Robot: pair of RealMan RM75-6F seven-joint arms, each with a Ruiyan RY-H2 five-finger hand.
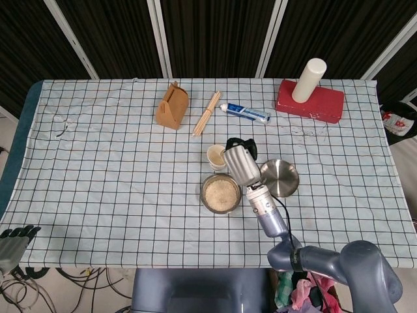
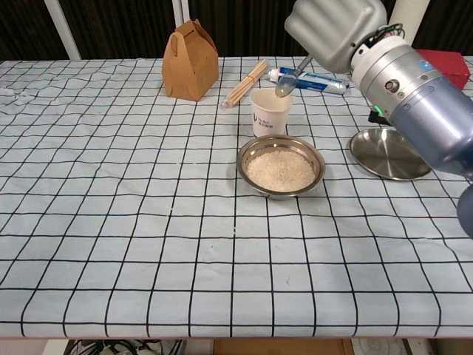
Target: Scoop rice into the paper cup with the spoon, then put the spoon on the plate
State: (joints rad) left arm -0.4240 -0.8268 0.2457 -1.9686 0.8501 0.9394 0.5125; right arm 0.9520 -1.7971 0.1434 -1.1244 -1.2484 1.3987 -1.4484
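My right hand [image 2: 334, 29] [image 1: 239, 163] holds a metal spoon [image 2: 288, 80], whose bowl hangs just above the rim of the white paper cup [image 2: 268, 112] [image 1: 215, 156]. In front of the cup stands a steel bowl of rice [image 2: 280, 167] [image 1: 220, 193]. An empty steel plate [image 2: 388, 154] [image 1: 280, 177] lies to the right of the bowl, partly behind my forearm. My left hand [image 1: 14, 238] rests off the table's near left corner, fingers apart, holding nothing.
At the back lie a brown paper box [image 2: 191, 61], a bundle of wooden sticks [image 2: 245, 83], a toothpaste tube [image 2: 314, 80], and a red block [image 1: 310, 100] with a white cylinder [image 1: 307, 80] on it. A checked cloth [image 2: 111, 222] covers the table.
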